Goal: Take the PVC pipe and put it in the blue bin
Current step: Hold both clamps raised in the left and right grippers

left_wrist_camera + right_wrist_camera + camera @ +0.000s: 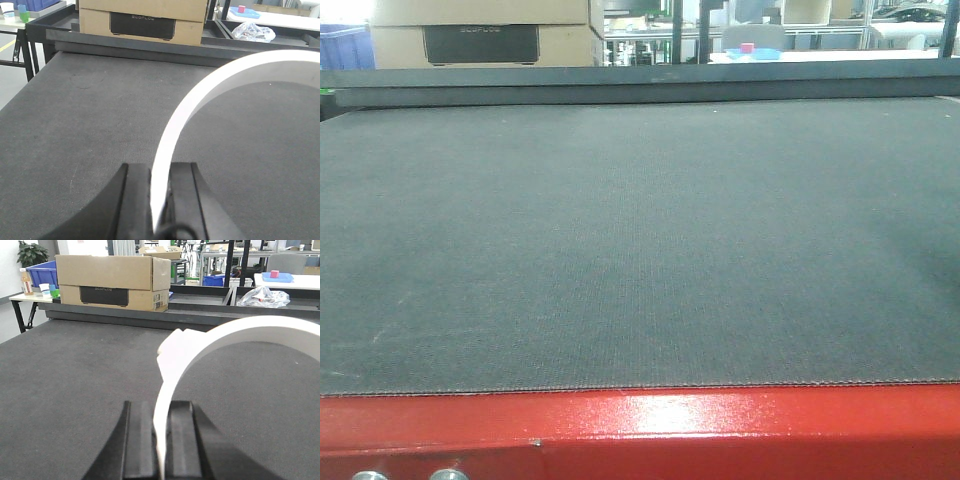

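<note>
White PVC is sitting in both grippers, so the step in hand is judged to be the carry to the blue bin [41, 273]. It is standing far left beyond the dark mat [620, 250], left of the cardboard box [107, 282]. Carry each piece clear of the mat and avoid swinging. Each grip is taking only a thin wall edge, and the curve is overhanging well away from the fingers. Release only when the piece is hanging over the bin opening.

On the left, the left gripper [159, 172] is pinching the PVC pipe [179, 120] by its wall, one finger inside the curve and one outside. The pipe is rising from between the fingers and arching away to the far right. On the right, the right gripper [159, 407] is clamping a white arc [250, 329] the same way. Whether this is the same pipe cannot be told. The front view is showing neither arm nor pipe.
</note>
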